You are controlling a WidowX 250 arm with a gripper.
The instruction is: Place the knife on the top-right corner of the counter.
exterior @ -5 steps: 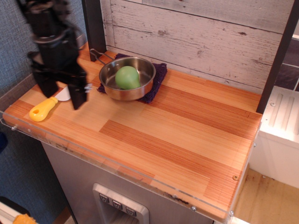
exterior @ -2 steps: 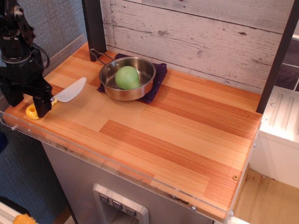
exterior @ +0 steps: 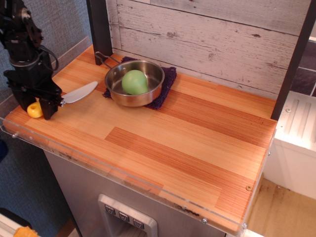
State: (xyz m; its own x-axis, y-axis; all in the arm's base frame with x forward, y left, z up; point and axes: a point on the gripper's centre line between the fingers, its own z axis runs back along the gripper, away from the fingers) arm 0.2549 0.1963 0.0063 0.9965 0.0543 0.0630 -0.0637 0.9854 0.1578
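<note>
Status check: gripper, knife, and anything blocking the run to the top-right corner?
Gripper shut on knife at counter left end. Blade points at pan holding green ball.

The counter (exterior: pixel 163 143) lies bare across its middle, front and right end, open to a gripper. At the back left, a steel pan (exterior: pixel 134 83) holding a green ball (exterior: pixel 134 82) sits on a purple cloth (exterior: pixel 167 84), and a dark post (exterior: pixel 100 29) stands just behind.
</note>
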